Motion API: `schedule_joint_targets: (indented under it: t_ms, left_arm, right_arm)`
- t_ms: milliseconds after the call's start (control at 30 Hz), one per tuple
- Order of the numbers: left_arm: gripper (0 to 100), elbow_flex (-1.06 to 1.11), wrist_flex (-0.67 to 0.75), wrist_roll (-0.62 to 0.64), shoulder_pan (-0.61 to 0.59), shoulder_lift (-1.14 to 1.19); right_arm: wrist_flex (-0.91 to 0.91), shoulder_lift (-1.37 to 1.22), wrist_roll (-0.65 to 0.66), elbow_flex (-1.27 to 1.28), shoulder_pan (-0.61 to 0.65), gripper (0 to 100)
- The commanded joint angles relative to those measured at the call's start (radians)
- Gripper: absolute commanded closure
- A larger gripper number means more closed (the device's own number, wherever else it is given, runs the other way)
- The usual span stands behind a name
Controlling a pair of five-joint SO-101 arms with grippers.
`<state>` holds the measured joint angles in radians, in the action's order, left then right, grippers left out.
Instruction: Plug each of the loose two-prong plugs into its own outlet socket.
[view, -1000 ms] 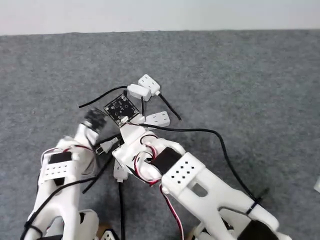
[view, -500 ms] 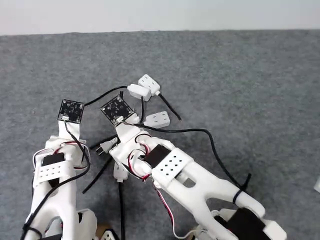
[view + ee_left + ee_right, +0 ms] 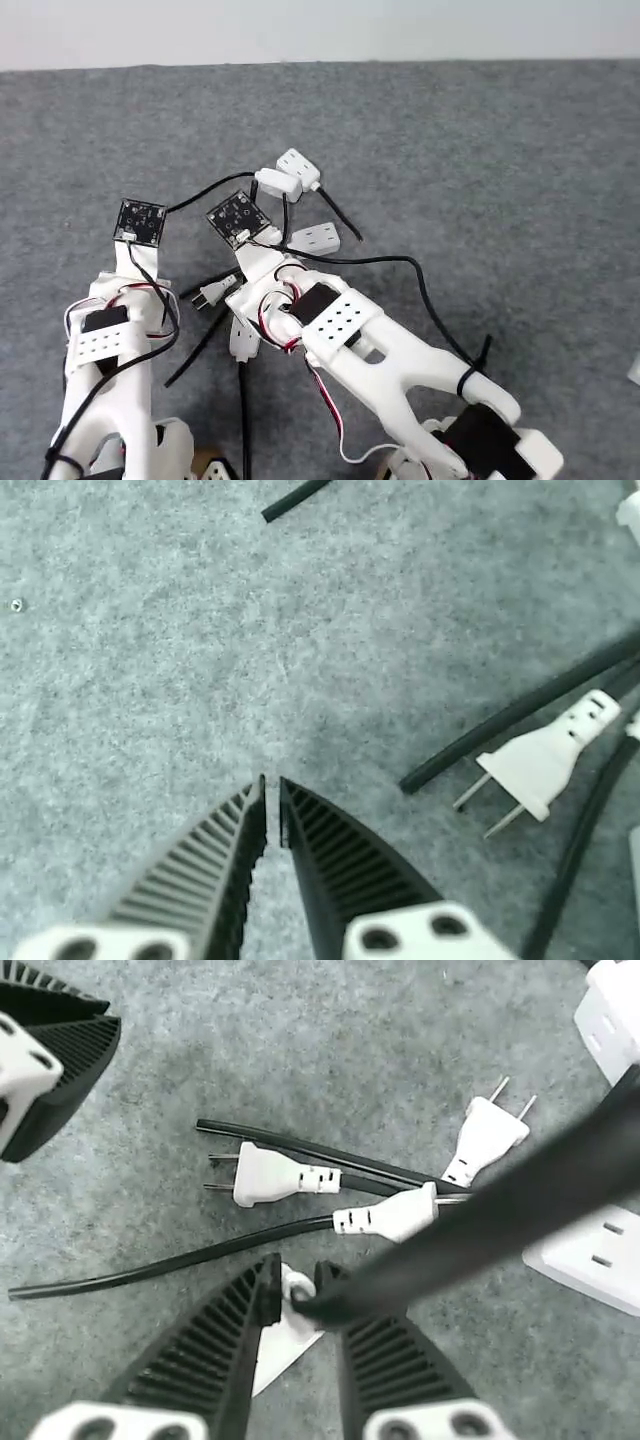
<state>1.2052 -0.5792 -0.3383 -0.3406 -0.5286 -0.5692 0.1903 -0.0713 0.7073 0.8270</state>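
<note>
The right gripper (image 3: 297,1266) is clamped on a white plug (image 3: 285,1338) at the end where its thick black cord (image 3: 520,1175) joins. The cord rises away across the right wrist view. Just past the fingertips lie three more plugs on the grey desk (image 3: 520,150). The first loose plug (image 3: 272,1173) rests beside a thin black cable (image 3: 150,1265), its two prongs pointing toward the left gripper (image 3: 271,783). The second loose plug (image 3: 488,1132) lies farther on, prongs away from the right gripper. The third loose plug (image 3: 392,1216) sits between them (its front end is hidden behind the cord). Beyond these, toward the desk's far edge, a white outlet socket (image 3: 592,1248) lies slots-up, and another outlet (image 3: 612,1022) lies past it. The left gripper has its ribbed fingers (image 3: 330,845) pressed almost together on nothing, over bare desk in the near left part.
</note>
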Motion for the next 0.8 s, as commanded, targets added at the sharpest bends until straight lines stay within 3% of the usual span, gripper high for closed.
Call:
schedule_joint_targets:
  t_ms: [0, 333, 500, 567, 767]
  left_arm:
    - [98, -0.015, 0.025, 0.005, -0.003, -0.023]
    - [98, -0.015, 0.025, 0.005, -0.005, -0.021]
    - [98, -0.021, 0.038, 0.009, -0.017, -0.028]
    - [98, -0.022, 0.098, 0.018, -0.083, -0.029]
    - [98, -0.044, 0.178, 0.209, -0.204, -0.020]
  right_arm:
    - [-0.028, -0.004, 0.021, 0.017, 0.044, 98.9]
    - [-0.088, -0.105, 0.032, -0.041, 0.031, 97.7]
    - [-0.216, -0.082, -0.072, -0.149, 0.101, 81.2]
    - [-0.239, -0.074, -0.120, -0.175, 0.139, 75.4]
    - [-0.189, -0.081, -0.227, -0.180, 0.171, 76.4]
